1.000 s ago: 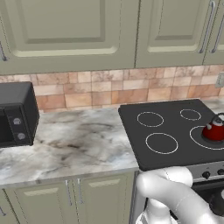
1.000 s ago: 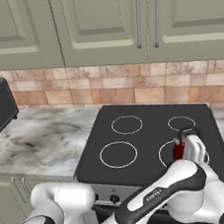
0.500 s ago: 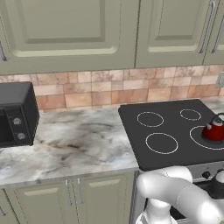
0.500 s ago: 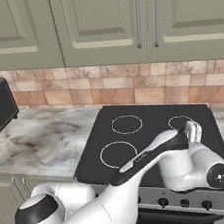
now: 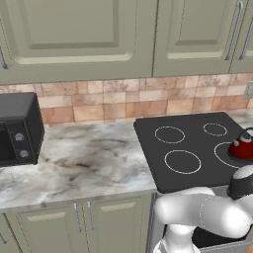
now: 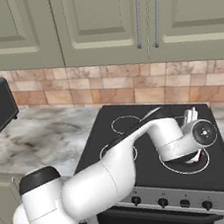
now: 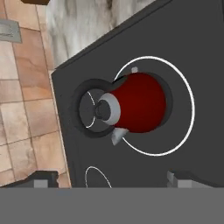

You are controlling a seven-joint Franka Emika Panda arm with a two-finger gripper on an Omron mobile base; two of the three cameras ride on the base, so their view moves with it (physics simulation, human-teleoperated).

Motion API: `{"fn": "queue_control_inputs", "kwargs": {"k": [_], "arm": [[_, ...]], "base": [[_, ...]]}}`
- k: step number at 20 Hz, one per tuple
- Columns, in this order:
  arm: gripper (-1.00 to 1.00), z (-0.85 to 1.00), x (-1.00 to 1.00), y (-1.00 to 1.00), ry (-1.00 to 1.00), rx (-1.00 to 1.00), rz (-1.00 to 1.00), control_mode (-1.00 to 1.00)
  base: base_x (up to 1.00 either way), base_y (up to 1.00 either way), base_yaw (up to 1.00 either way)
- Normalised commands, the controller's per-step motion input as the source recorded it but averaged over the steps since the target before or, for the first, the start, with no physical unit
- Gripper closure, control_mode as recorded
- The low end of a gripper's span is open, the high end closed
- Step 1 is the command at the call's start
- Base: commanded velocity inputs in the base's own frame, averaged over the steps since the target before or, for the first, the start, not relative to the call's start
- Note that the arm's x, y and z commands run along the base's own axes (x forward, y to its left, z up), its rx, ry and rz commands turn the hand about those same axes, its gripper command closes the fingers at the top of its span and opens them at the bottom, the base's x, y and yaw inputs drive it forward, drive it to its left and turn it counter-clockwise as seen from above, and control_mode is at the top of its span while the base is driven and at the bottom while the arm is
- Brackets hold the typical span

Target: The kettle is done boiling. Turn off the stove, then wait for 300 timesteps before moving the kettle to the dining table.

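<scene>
The red kettle [image 7: 141, 103] stands on the stove's front right burner, seen from above with its dark lid knob and black handle. My gripper [image 7: 111, 181] hangs above it, open, with its two fingertips [image 7: 42, 179] wide apart and nothing between them. From the right base view, my hand covers most of the kettle [image 6: 203, 158], leaving a red sliver. The kettle [image 5: 241, 148] sits at the right edge of the left base view. The stove [image 5: 190, 143] has a black glass top, and its knobs [image 6: 163, 202] run along the silver front. The dining table is out of view.
A black microwave [image 5: 17, 129] stands on the marbled counter [image 5: 84, 160] left of the stove. Green wall cabinets [image 6: 122, 18] hang over a tiled backsplash. My white arm [image 6: 133, 151] stretches across the stove's front left burner.
My arm has swung up from the stove's front edge, carrying the hand over the kettle. The jaws have stayed wide. The kettle has not moved.
</scene>
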Motion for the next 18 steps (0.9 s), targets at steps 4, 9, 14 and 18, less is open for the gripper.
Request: {"fn": "queue_control_inputs", "kwargs": {"k": [4, 9, 14, 18], "arm": [[-1.0, 0.09, 0.29, -0.16, 0.21, 0.0, -0.07, -1.0], [-1.0, 0.05, 0.3, -0.18, 0.2, 0.0, -0.07, -1.0], [-1.0, -0.01, 0.22, -0.15, 0.12, 0.0, -0.06, -1.0], [-1.0, -0.01, 0.15, -0.09, 0.05, 0.01, -0.03, -1.0]], "base": [[0.0, 0.0, 0.0], [0.0, 0.0, 0.0], [0.0, 0.0, 0.0], [0.0, 0.0, 0.0]]}}
